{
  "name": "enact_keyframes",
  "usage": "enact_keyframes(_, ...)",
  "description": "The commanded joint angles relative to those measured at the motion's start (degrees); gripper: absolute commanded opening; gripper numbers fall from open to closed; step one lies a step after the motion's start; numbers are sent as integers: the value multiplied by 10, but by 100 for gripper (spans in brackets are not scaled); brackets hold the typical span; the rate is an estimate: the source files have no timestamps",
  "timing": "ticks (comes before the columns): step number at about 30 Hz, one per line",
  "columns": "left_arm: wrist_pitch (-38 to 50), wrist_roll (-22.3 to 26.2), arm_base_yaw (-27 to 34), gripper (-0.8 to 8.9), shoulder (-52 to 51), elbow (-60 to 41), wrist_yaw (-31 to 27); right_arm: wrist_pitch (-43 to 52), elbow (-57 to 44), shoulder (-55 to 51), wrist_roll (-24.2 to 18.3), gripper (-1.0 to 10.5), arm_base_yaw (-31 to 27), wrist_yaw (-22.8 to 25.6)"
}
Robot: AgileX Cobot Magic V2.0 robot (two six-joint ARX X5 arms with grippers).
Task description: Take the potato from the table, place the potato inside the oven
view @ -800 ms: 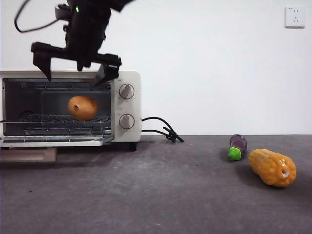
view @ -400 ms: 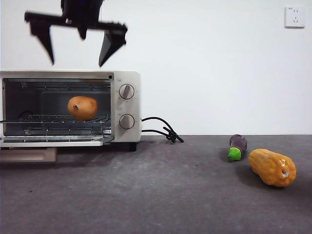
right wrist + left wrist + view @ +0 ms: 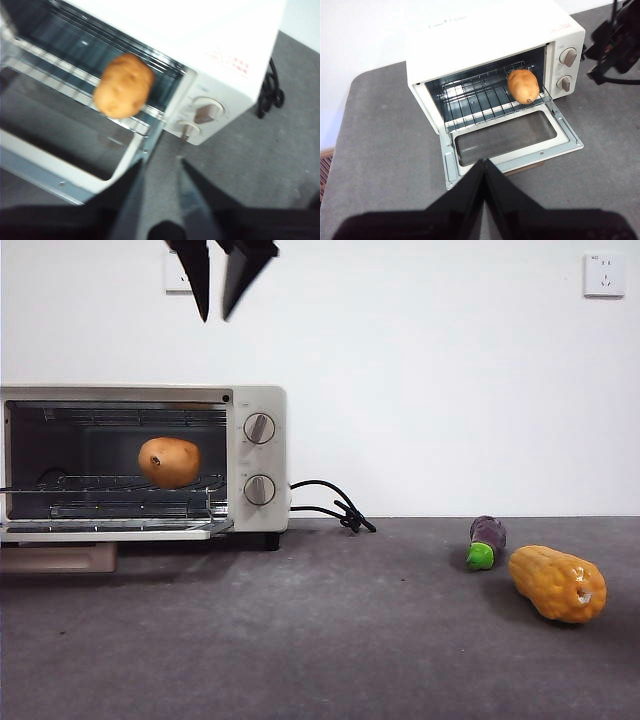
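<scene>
Potato (image 3: pixel 169 462) sat on the oven (image 3: pixel 257 420) rack, door down. Right gripper (image 3: pixel 216 295) hung high above — fingers narrowly apart, empty — left gripper (image 3: pixel 484 167) pinched closed.

**Setting: lab/test bench, mock kitchen**

Bare white wall (image 3: pixel 450 390) w/ socket (image 3: pixel 604 273); grey table (image 3: pixel 350 640); toaster oven (image 3: pixel 255 455), door open; toy-like veg: eggplant (image 3: pixel 487 540), squash (image 3: pixel 557 583). Robot arm overhead. No other kitchen fittings visible.

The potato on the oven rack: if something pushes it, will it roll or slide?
The potato looks smooth and rounded, so it would probably roll easily. The thin bars of the rack may hold it a little. Its slightly glossy skin might slip.
</scene>
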Motion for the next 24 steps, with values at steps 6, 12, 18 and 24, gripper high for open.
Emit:
enact_keyframes(6,-1,-22,-1,-5,20,-3,-1,-13,1,-101,-37,28,55,-28)
enact_keyframes(12,-35,-48,-1,-6,52,-3,0,-14,-20,-224,-49,28,126,-29)
enact_keyframes(18,-43,-64,0,-6,89,-3,32,-14,-168,-409,-30,30,221,-32)
enact_keyframes(24,-33,-73,4,-8,118,-3,34,-14,-403,-608,9,29,305,-16)
